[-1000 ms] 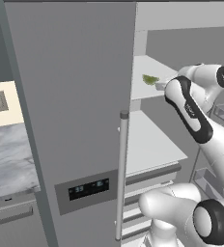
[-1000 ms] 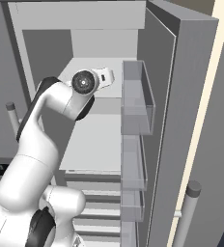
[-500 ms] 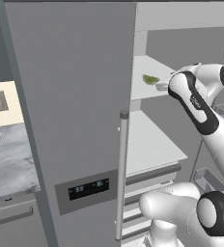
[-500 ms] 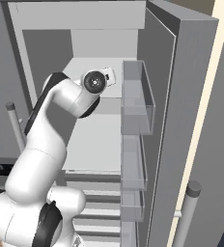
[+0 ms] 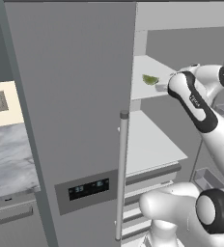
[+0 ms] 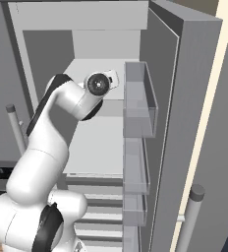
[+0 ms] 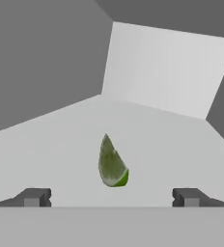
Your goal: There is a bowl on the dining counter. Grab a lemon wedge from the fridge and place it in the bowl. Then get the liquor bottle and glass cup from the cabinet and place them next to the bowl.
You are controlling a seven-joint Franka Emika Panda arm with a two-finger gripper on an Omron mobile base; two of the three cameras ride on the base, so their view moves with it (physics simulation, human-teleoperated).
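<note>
Now jaws [image 7: 111, 198] spread wide, empty; lemon wedge [image 7: 112, 163] between tips on fridge [image 5: 75, 120] shelf.

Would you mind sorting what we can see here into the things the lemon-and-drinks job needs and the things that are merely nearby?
Part of the job:
- lemon wedge, lying on the fridge shelf
- fridge, right door swung open
- gripper, open, lined up on the wedge

Just nearby:
- door bins on the open door
- marble worktop left of the fridge
</note>
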